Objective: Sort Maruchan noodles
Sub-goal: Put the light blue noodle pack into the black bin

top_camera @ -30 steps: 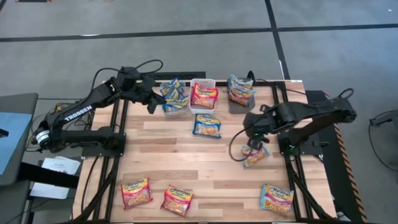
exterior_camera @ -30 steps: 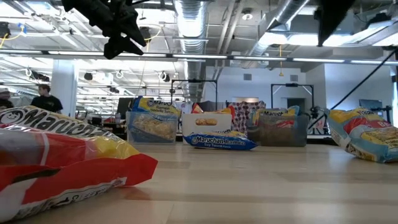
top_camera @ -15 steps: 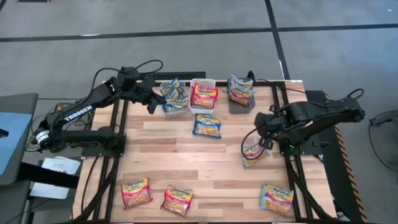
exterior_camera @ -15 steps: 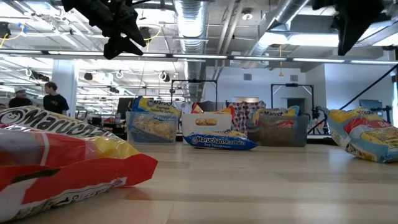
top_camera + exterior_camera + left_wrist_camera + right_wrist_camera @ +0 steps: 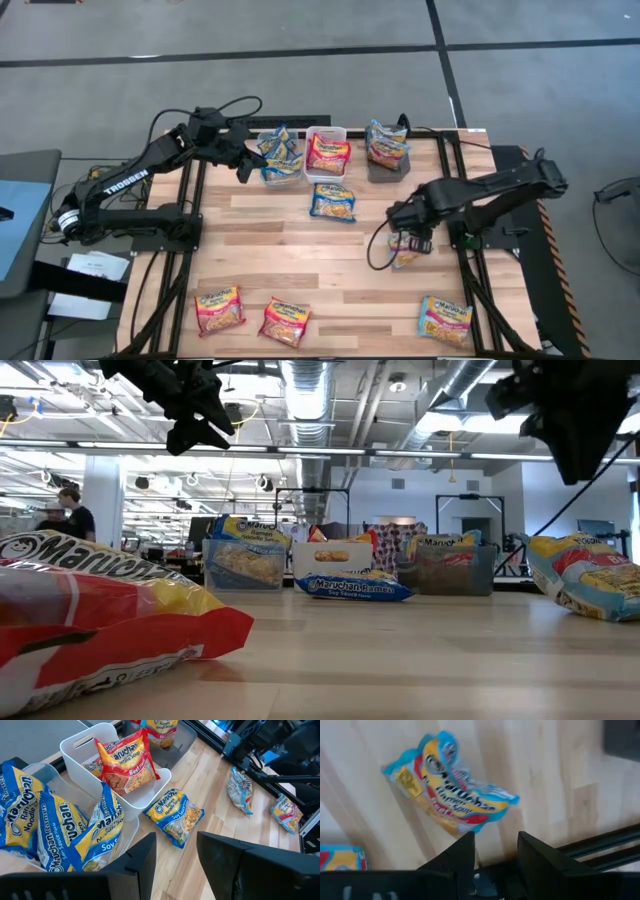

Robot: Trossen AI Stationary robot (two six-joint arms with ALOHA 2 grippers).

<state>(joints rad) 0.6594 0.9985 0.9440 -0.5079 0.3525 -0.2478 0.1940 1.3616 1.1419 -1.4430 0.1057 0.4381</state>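
Maruchan noodles [image 5: 333, 201]: sorted into bins [image 5: 326, 150] at table's [image 5: 300, 270] far edge, others loose. Right gripper [image 5: 409, 236], jaws apart, hangs over light-blue packet [image 5: 402, 255] near right edge; next, descend and grasp. Left gripper [image 5: 243, 157], apart, empty, waits beside bins.

This is a robotics lab or workshop in a large industrial hall. The low view shows an open ceiling with bare metal ducts [image 5: 312, 388], pipes and rows of strip lights, and a person [image 5: 72, 512] standing among equipment far back. From above, a wooden table [image 5: 300, 265] on a black metal frame stands on a grey concrete floor [image 5: 300, 80] marked with dark lines.
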